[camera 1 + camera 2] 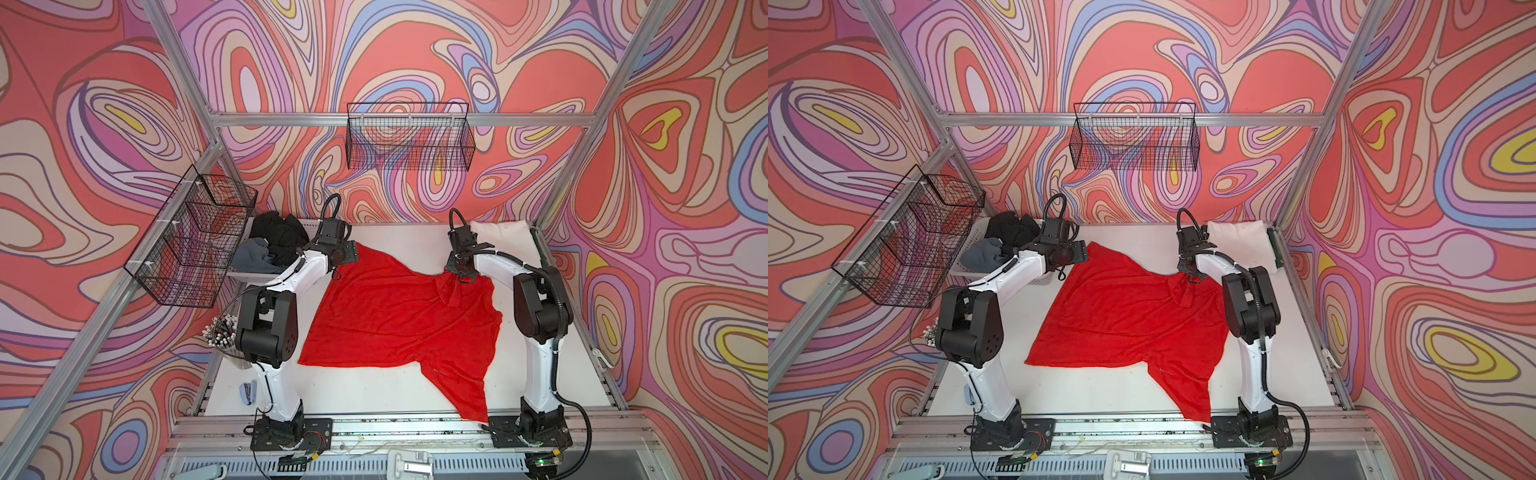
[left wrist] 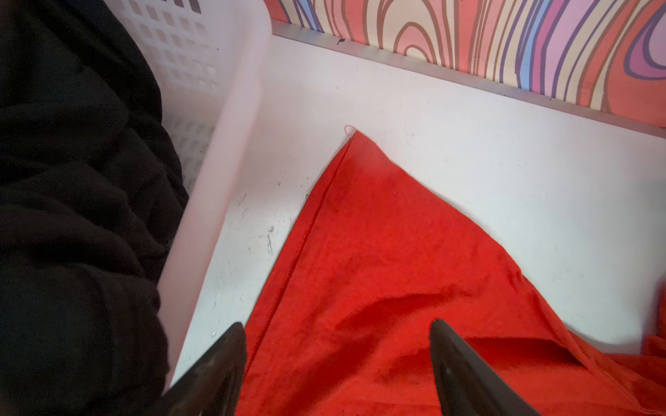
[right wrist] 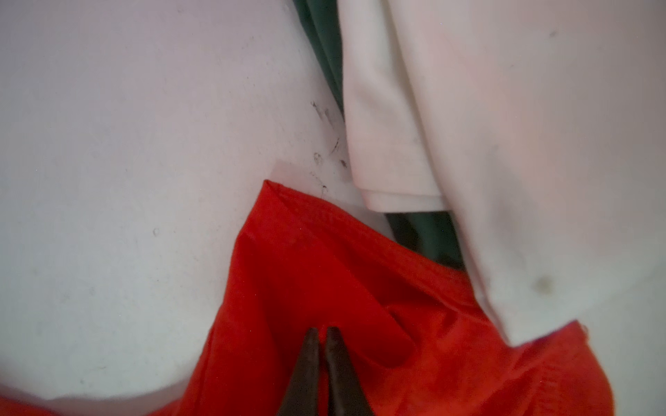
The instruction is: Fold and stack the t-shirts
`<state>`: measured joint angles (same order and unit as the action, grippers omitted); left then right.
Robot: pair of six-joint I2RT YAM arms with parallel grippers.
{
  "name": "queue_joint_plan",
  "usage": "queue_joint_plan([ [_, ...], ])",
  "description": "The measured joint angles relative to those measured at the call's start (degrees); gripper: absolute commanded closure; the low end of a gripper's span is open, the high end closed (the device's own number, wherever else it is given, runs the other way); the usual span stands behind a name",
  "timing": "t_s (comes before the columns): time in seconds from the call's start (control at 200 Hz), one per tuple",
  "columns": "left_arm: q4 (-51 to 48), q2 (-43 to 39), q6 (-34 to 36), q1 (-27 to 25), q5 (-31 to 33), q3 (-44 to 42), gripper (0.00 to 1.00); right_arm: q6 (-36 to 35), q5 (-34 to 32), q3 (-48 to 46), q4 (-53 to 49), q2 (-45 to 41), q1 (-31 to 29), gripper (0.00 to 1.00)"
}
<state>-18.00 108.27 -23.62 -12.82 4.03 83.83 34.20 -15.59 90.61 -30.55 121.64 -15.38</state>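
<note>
Right wrist view: right pincer [image 3: 322, 329] closed, pinching red shirt [image 3: 324, 259].
Also: left pincer [image 2: 337, 322] wide apart over same shirt's corner, holding nothing, beside white basket [image 2: 216, 108].

table [image 1: 365, 392]: red shirt [image 1: 395, 316] spread out, corners at left gripper [image 2: 335, 326] and right gripper [image 3: 322, 329]; basket [image 2: 216, 144] just beside left gripper; green shirt [image 3: 425, 234], white shirt [image 3: 504, 144] on top, just beyond right gripper.

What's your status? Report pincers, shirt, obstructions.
Left pincer open over red shirt corner. Right pincer shut on red shirt, far edge. Basket and white shirt close, not blocking.
</note>
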Motion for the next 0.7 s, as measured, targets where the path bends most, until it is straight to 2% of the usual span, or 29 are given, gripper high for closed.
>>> queue_joint_plan([
  [0.23,0.0,1.6,-0.02,0.0,-0.44,0.98,0.2,0.02,-1.07,-2.47,-0.81,-2.95,0.0,1.0],
  [0.696,0.0,4.17,-0.44,-0.02,-1.46,1.84,0.2,6.95,-4.7,-22.23,-7.82,-27.54,-0.09,1.0],
])
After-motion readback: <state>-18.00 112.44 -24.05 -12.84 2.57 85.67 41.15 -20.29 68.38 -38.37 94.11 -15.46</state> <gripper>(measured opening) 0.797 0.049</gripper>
